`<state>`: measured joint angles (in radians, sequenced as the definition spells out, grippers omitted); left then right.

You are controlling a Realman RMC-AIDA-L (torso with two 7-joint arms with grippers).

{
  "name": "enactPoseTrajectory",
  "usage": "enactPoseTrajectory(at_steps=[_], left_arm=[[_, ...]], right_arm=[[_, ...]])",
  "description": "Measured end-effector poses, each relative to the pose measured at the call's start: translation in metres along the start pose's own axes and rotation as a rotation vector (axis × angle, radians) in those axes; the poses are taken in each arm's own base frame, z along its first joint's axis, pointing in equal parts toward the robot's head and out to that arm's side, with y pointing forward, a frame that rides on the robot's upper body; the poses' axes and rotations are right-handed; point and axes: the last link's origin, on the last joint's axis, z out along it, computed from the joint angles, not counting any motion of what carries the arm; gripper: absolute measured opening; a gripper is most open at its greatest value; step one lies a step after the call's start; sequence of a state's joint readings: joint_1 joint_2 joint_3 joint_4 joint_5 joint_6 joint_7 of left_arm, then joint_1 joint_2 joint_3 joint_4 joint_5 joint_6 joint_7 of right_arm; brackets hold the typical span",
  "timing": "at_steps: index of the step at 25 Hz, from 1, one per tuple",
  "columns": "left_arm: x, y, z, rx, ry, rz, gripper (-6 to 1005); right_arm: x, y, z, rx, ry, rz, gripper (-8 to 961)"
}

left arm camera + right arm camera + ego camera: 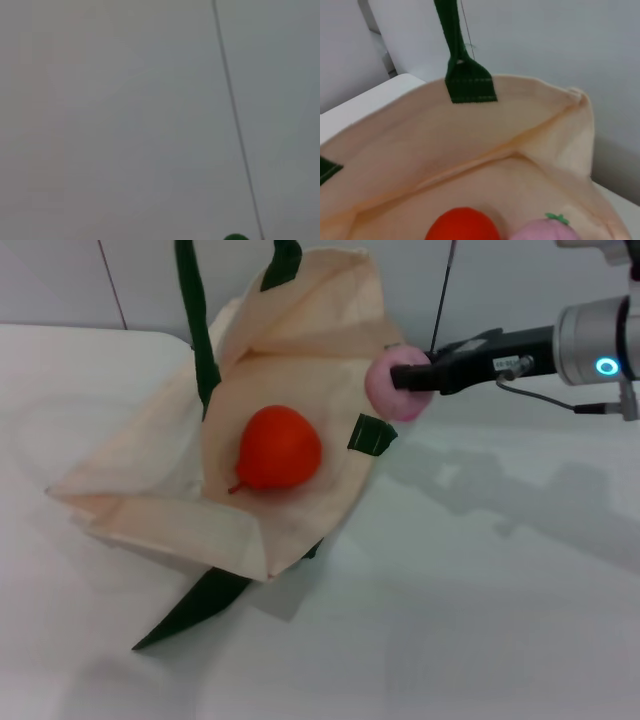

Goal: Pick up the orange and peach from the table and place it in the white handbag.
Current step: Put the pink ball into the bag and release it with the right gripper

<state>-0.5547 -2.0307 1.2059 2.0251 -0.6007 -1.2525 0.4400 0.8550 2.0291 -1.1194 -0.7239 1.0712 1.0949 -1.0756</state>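
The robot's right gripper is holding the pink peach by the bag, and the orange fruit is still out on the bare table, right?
Not quite. The right gripper does hold the peach at the edge of the white handbag, but the orange is not on the bare table. The head view shows it lying inside the open bag, on the cream fabric.

This looks like a bare robot test bench in a lab rather than a home: a plain white tabletop [480, 620] stands against a blank pale grey panelled wall [60, 280], with thin dark seams running down between the wall's panels.
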Motion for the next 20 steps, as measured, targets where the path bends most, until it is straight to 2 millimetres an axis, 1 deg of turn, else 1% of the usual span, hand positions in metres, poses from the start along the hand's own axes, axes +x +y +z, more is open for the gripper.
enactPoseTrajectory(at_steps=[4, 15, 20], left_arm=[[0.006, 0.01, 0.004, -0.028, 0.013, 0.02, 118], [0.012, 0.02, 0.007, -0.057, 0.021, 0.034, 118], [0.017, 0.028, 0.01, -0.079, 0.028, 0.048, 119]], right_arm=[[-0.006, 0.003, 0.008, -0.016, -0.027, -0.002, 393], [-0.018, 0.005, 0.018, 0.008, -0.046, -0.045, 385], [-0.028, 0.014, 0.028, -0.019, -0.058, -0.072, 386]])
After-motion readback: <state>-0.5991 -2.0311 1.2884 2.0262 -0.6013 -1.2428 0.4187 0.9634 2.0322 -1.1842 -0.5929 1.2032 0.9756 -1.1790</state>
